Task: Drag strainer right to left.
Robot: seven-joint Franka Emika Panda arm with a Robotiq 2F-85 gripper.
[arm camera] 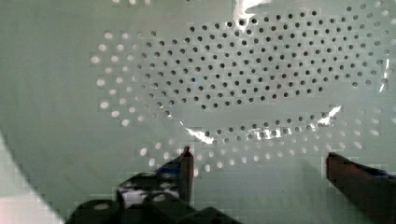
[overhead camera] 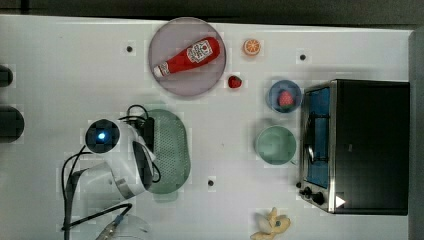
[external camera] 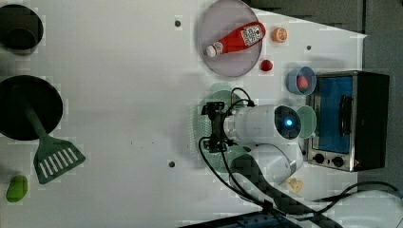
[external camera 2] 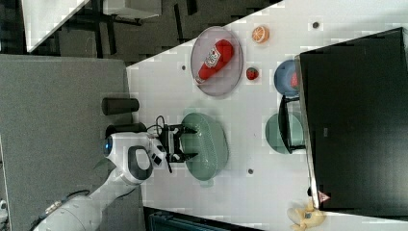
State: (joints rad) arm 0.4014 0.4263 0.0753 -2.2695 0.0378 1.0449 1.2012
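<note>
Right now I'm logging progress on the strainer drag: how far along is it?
Done: the gripper has reached the strainer, jaws wide open, fingers over its perforated bowl in the wrist view. In hand: dragging the strainer along; nothing is clamped. Left: the rest of the drag across the table. How far it has slid cannot be told.

The white Franka arm [external camera 2: 127, 163] reaches out low over the table, its gripper pointing almost straight down. The gripper [external camera 2: 188, 143] has both fingers [arm camera: 186, 169] spread wide apart, nothing between them.
</note>
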